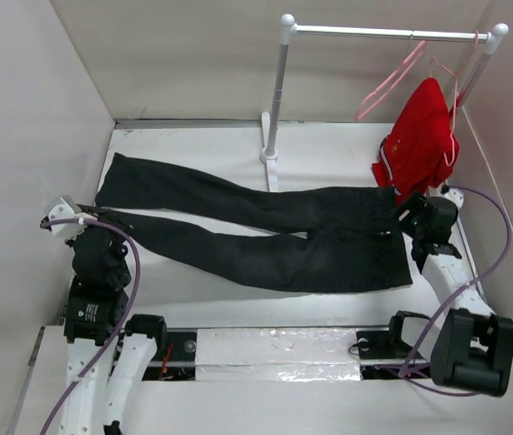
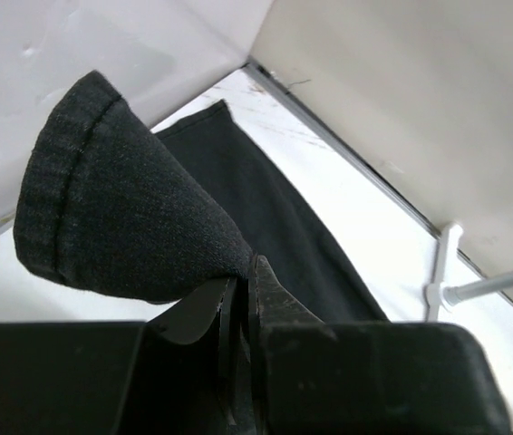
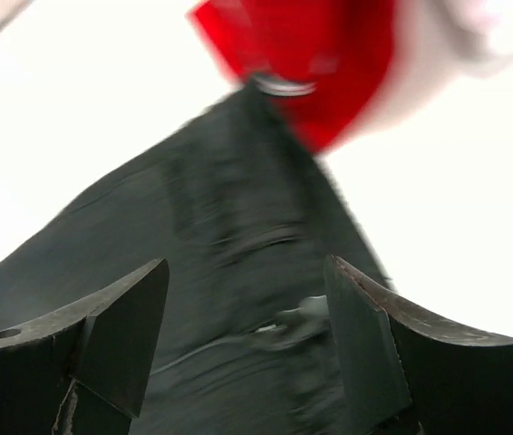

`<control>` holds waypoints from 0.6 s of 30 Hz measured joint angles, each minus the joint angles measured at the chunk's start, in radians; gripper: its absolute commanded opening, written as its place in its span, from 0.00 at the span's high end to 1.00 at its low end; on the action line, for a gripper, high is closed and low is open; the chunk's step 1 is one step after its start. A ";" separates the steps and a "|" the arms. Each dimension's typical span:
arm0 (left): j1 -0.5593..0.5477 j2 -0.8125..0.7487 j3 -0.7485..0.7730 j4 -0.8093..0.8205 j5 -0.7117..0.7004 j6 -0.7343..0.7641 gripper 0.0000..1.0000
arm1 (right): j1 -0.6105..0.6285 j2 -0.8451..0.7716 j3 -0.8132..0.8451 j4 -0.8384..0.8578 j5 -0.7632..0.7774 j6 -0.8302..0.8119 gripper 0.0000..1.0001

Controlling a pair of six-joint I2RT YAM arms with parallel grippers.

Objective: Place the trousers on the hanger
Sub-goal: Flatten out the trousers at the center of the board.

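The black trousers (image 1: pixel 266 231) lie flat on the white table (image 1: pixel 329 149), legs to the left, waist at the right. My left gripper (image 1: pixel 102 220) is shut on the hem of the near leg; in the left wrist view the cuff (image 2: pixel 120 199) bulges out above the closed gripper (image 2: pixel 243 272). My right gripper (image 1: pixel 405 220) is open just above the waist corner; in the right wrist view the gripper (image 3: pixel 243 317) straddles the waistband (image 3: pixel 229 227). The pale-pink hanger (image 1: pixel 388 82) hangs empty on the rail.
A white clothes rail (image 1: pixel 374 32) on a post (image 1: pixel 276 91) stands at the back. A red garment (image 1: pixel 418 140) on a second hanger hangs at its right end, close to my right gripper; it also shows in the right wrist view (image 3: pixel 311 54). Walls enclose the left, back and right.
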 measured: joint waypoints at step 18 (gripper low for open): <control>-0.165 -0.213 -0.037 0.008 -0.055 0.056 1.00 | -0.070 0.478 0.134 0.029 -0.336 0.071 0.44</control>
